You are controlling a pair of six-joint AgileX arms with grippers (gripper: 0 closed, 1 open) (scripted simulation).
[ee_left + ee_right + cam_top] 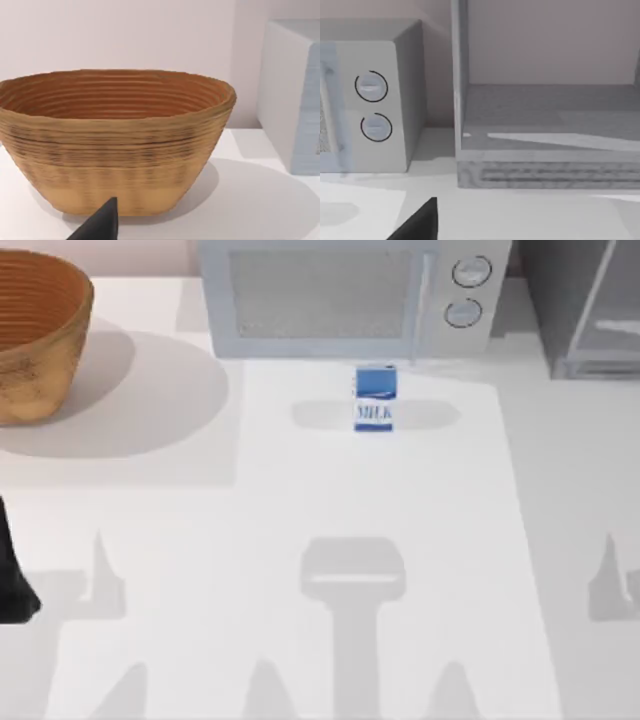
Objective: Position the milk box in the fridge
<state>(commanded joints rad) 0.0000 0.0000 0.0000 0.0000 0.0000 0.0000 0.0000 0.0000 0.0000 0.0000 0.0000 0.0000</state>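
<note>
The milk box (375, 398) stands upright on the table just in front of the microwave, blue on top with "MILK" on its white lower band. The fridge (585, 310) is a grey cabinet at the back right corner; the right wrist view looks at the fridge (550, 115) and its grey inner floor behind a light-grey frame. A dark piece of my left arm (12, 580) sits at the table's left edge, far from the carton. A dark tip of my left gripper (100, 227) faces the basket. A dark tip of my right gripper (420, 222) points toward the fridge's base.
A large woven basket (35, 330) stands at the back left; the left wrist view has the basket (115, 140) close ahead. The pale microwave (340, 295) with two round knobs (467, 290) stands at the back centre, left of the fridge. Open tabletop (320, 540) lies in front of the carton.
</note>
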